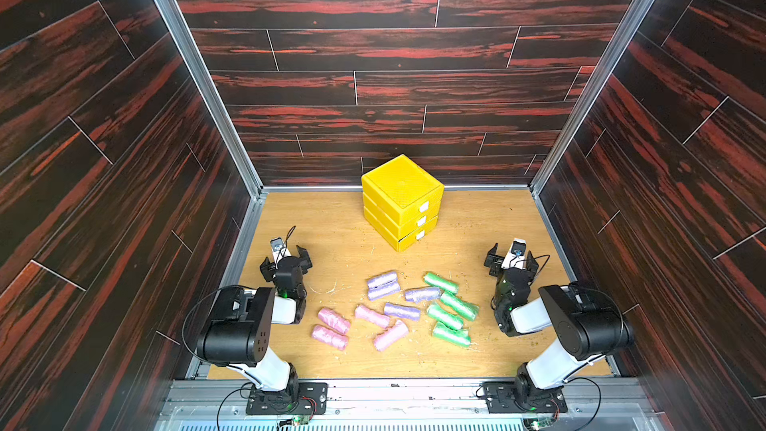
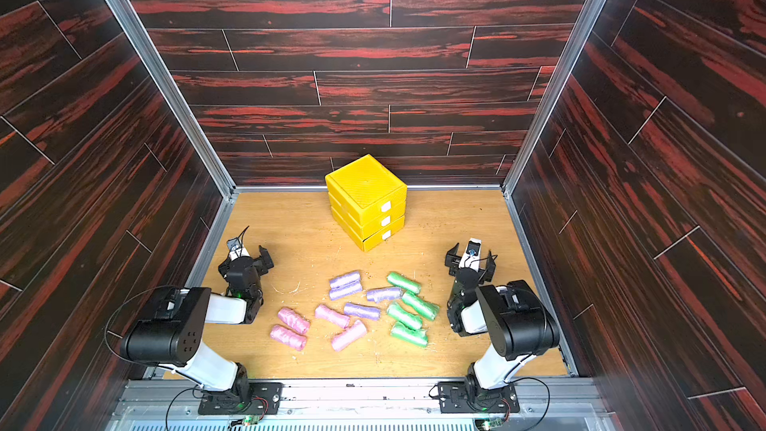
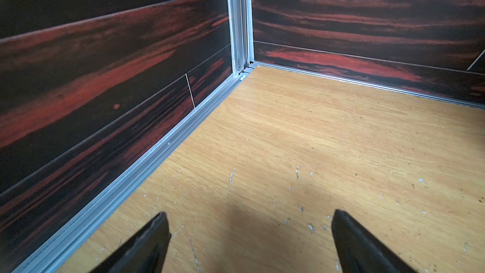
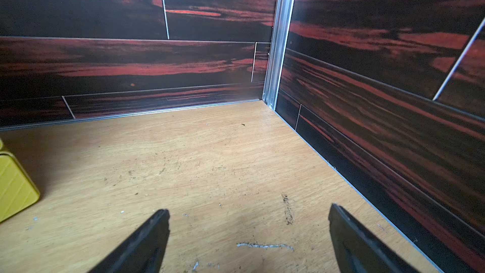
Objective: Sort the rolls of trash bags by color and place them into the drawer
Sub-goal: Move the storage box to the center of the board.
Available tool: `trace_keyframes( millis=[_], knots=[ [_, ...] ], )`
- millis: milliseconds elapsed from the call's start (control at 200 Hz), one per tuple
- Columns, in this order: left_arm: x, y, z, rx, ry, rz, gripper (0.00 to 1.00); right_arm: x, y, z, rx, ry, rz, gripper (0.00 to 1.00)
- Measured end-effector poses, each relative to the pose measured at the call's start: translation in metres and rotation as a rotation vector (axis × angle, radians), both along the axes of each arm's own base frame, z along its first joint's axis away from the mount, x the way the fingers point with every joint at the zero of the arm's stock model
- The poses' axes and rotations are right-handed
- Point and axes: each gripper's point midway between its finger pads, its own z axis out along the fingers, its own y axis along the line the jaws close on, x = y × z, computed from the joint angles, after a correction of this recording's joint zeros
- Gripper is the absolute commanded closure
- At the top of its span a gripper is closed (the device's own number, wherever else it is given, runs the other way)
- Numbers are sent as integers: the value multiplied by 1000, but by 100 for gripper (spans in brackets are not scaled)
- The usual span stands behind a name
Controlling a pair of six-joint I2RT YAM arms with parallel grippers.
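Observation:
The yellow drawer (image 1: 402, 201) (image 2: 367, 201) stands at the back middle of the wooden floor, its three stacked fronts pushed in, each with a white tab. Rolls of trash bags lie loose in front of it in both top views: several pink (image 1: 333, 320) (image 2: 293, 320) on the left, several purple (image 1: 401, 310) (image 2: 361, 310) in the middle, several green (image 1: 459, 305) (image 2: 419, 305) on the right. My left gripper (image 1: 286, 259) (image 2: 245, 263) (image 3: 249, 212) is open and empty, left of the rolls. My right gripper (image 1: 512, 261) (image 2: 471, 262) (image 4: 248, 208) is open and empty, right of them.
Dark red-streaked walls with aluminium rails (image 3: 237, 22) (image 4: 282, 35) enclose the floor on three sides. Both wrist views look toward back corners over bare scratched wood. A corner of the yellow drawer (image 4: 13, 187) shows in the right wrist view.

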Motion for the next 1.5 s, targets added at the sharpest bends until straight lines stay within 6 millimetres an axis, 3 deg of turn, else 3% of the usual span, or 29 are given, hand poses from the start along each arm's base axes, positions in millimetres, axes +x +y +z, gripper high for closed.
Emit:
trace_keyframes(
  millis=[927, 1037, 1187, 1248, 1373, 1498],
  knots=[
    [-5, -3, 7, 16, 21, 0, 0, -1, 5, 3, -23, 8, 7, 2],
    [-13, -15, 56, 16, -26, -6, 6, 2, 30, 31, -70, -8, 37, 2],
    [-20, -36, 183, -106, -221, -29, 11, 29, 72, 112, 19, -43, 126, 2],
    [-25, -44, 223, -165, -274, -47, 16, 41, 86, 147, 71, -47, 179, 2],
    [-16, -68, 261, -272, -239, -95, 18, 66, 124, 195, 143, 27, 334, 2],
    [24, -117, 268, -366, -116, -189, 18, 102, 170, 215, 173, 149, 492, 2]
  ],
)
